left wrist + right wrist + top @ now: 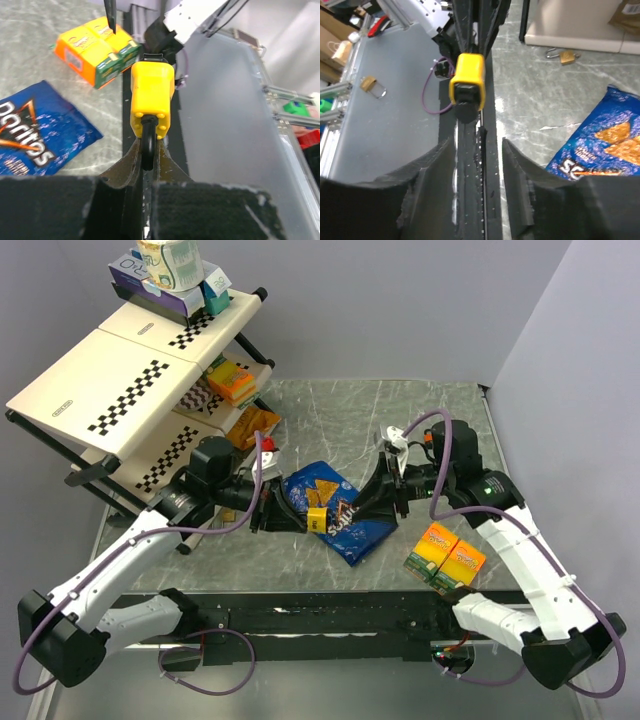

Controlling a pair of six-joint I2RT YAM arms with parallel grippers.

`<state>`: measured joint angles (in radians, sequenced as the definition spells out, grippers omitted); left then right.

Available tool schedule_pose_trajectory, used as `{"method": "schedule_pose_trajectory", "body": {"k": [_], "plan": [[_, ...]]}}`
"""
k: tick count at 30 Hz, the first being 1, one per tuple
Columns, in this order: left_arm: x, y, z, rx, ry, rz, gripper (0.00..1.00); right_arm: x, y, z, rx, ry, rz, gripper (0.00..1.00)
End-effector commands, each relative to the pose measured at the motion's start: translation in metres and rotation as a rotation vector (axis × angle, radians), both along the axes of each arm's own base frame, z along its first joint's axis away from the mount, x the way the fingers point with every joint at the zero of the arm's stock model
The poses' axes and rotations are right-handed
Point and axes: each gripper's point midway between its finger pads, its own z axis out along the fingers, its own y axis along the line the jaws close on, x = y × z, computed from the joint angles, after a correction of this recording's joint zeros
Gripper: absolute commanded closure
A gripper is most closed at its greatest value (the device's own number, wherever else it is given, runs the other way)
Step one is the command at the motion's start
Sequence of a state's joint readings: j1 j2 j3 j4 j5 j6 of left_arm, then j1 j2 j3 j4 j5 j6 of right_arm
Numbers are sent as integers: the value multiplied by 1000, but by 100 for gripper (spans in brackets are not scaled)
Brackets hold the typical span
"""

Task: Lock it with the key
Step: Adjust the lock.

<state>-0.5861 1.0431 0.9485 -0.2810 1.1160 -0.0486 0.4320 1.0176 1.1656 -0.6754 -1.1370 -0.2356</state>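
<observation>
My left end effector [146, 160] is clamped on the black shackle [146, 136] of the yellow padlock [151, 92]. It holds the padlock in the air above the chip bag [352, 532] in the middle of the counter [420, 420], with the body pointing away toward my other arm. My right end effector [477, 147] faces the padlock head-on, fingers parted and gripping nothing that I can see, just short of the keyhole end. A dark lump sticks out of that end; I take it for the key head [467, 107], though it is too blurred to be sure. The step in hand, as I judge it, is to take that head and turn it. To do it well, I should hold the left arm rigid so the padlock cannot swing on its shackle. Then I should ease the right arm straight along the padlock's long axis until the head sits between my pads, its flat sides facing them. From there I close firmly and rotate from the wrist alone, with no sideways push. A crooked approach could knock the padlock askew in the left grip or bind the key. The orange cartons [447, 555] lie well apart from the work.
</observation>
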Motion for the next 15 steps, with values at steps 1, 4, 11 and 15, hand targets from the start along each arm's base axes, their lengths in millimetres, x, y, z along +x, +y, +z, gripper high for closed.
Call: {"method": "schedule_pose_trajectory", "body": {"k": [1, 4, 11, 15], "plan": [[-10, -4, 41, -127, -86, -112, 99, 4, 9, 11, 20, -8, -34, 58], [-11, -6, 42, -133, -55, -106, 99, 1, 15, 15, 43, 11, -26, 68], [-3, -10, 44, -135, -35, -66, 99, -11, 26, 21, 71, 21, 30, 80], [-1, -12, 44, -135, -43, -62, 99, -12, 29, 22, 76, 17, 43, 82]]}}
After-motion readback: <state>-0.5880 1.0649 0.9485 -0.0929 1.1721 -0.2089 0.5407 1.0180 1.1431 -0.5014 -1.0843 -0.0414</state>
